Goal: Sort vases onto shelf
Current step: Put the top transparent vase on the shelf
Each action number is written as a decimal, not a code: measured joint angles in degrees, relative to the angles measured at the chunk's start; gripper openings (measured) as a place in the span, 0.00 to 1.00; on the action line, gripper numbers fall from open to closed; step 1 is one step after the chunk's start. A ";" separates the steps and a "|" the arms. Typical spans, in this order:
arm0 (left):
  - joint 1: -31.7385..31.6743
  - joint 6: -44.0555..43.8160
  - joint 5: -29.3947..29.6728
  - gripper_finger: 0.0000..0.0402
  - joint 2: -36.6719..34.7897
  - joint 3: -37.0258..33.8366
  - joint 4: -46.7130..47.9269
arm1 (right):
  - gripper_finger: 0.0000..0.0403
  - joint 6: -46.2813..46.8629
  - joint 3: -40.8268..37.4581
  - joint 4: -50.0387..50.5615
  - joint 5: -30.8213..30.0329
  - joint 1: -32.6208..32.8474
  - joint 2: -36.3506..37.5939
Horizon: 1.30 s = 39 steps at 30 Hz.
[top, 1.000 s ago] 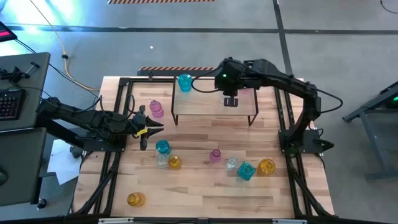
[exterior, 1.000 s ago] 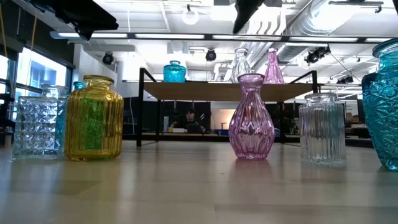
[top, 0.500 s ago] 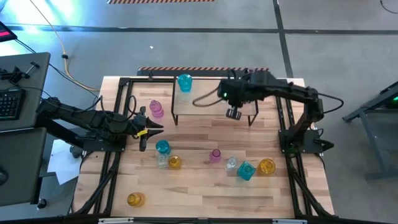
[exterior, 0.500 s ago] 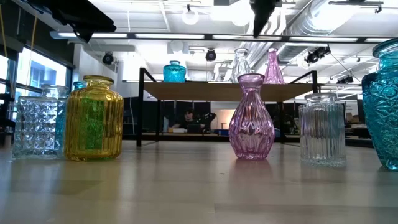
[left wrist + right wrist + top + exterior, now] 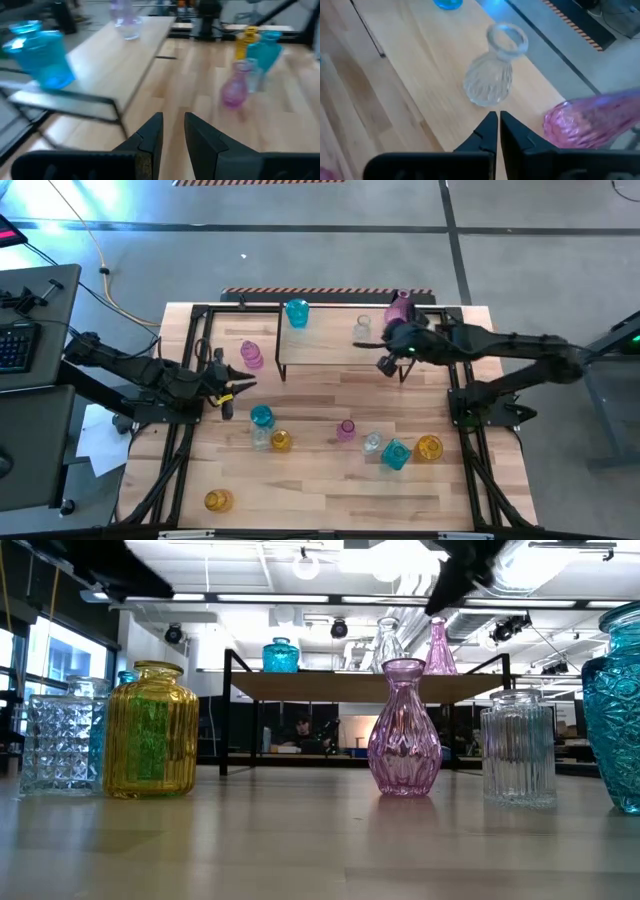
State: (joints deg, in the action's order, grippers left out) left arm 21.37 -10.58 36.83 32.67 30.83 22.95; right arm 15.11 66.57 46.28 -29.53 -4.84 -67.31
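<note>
I take the shelf (image 5: 340,345) as my landmark. My right gripper (image 5: 384,365) hangs over its front right corner with its fingers pinched together on nothing. On the board just beyond those fingers stands a clear vase (image 5: 492,75), and beside it a pink vase (image 5: 590,117) near the shelf's right end; a teal vase (image 5: 297,312) sits at the far left end. My left gripper (image 5: 228,387) waits off the shelf's left side, above the table (image 5: 320,490), fingers narrowly parted and empty.
</note>
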 joint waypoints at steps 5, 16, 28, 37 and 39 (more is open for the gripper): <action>1.68 -6.43 8.11 0.18 -4.85 -0.02 10.25 | 0.00 0.50 -10.23 -8.62 1.38 0.00 6.91; 2.30 -2.23 11.45 0.18 -7.94 -3.06 7.27 | 0.00 -0.59 -15.74 -19.73 4.75 -0.87 3.63; 2.23 1.35 3.03 0.18 -7.64 -3.90 1.86 | 0.00 -4.73 -15.74 -27.61 7.63 -5.27 -0.94; -1.16 11.28 -6.27 0.18 -7.60 -11.58 -17.22 | 0.00 -6.15 -15.74 -28.35 9.14 -5.79 -0.83; -3.96 11.72 -6.62 0.18 -7.98 -11.61 -17.67 | 0.00 -6.32 -15.74 -28.35 9.17 -5.79 -0.83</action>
State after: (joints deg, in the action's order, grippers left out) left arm 17.41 1.14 30.21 24.69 19.22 5.28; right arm 8.80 50.83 17.93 -20.36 -10.63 -68.14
